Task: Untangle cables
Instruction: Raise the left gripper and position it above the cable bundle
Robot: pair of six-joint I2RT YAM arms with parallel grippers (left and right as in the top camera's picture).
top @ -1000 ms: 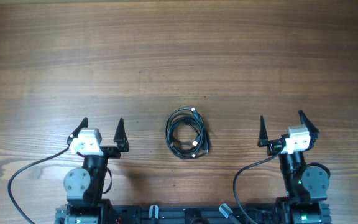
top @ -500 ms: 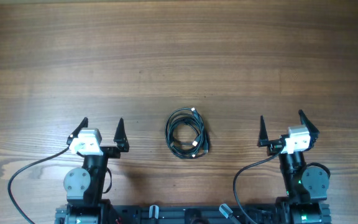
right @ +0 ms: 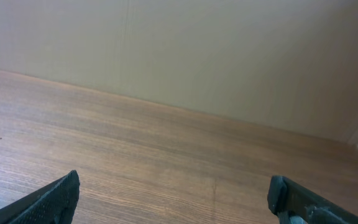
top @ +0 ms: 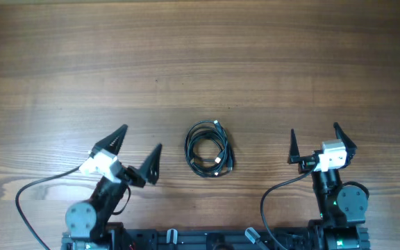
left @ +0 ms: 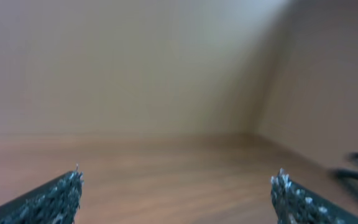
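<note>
Left gripper point(top: 139, 139) spread wide, angled toward the cables point(top: 209, 149), probably to grab; right gripper point(top: 314, 130) equally spread, well apart.

Overhead looks straight down; wrist views skim the shared counter point(top: 200, 55) low, facing one and twelve o'clock.

Wood-grain table point(top: 255, 62) beneath a plain beige wall point(right: 229, 56), evenly lit.
</note>
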